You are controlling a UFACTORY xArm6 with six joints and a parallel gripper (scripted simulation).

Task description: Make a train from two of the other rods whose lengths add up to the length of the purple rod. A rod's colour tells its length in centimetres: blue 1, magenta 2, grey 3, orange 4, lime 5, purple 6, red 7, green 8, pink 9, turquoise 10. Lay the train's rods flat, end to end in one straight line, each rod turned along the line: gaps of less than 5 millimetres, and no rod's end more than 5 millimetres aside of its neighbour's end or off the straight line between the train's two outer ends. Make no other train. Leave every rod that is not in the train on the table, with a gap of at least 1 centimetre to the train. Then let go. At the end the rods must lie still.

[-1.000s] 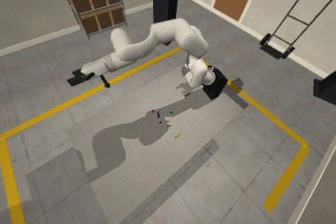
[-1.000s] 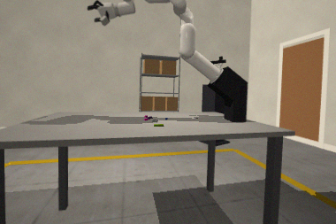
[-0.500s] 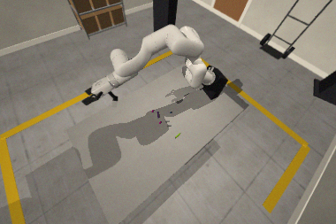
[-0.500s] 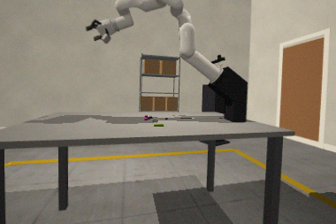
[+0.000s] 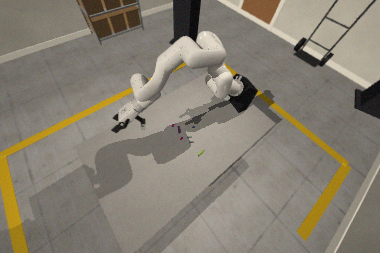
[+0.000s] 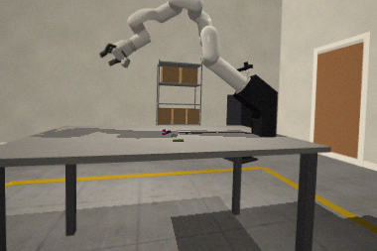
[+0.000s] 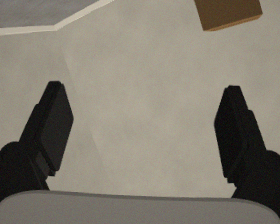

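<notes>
My gripper [image 5: 130, 123] [image 6: 113, 57] [image 7: 143, 101] is open and empty, high in the air above the left part of the grey table [image 5: 150, 192] [image 6: 124, 150]. The rods are tiny and lie in a loose group near the table's middle, far below and to the right of the gripper. A lime rod [image 5: 201, 153] [image 6: 178, 140] lies nearest the front. A purple rod [image 5: 173, 125] and small magenta pieces [image 5: 180, 138] [image 6: 165, 131] lie behind it, and the other small rods are too small to tell apart. The wrist view shows only the wall, a bit of floor and one brown block, no rod.
The arm's black base [image 5: 243, 94] [image 6: 258, 106] stands at the table's right edge. A shelf with brown boxes [image 5: 107, 2] [image 6: 180, 91] stands behind the table. Yellow floor tape [image 5: 325, 192] runs around the table.
</notes>
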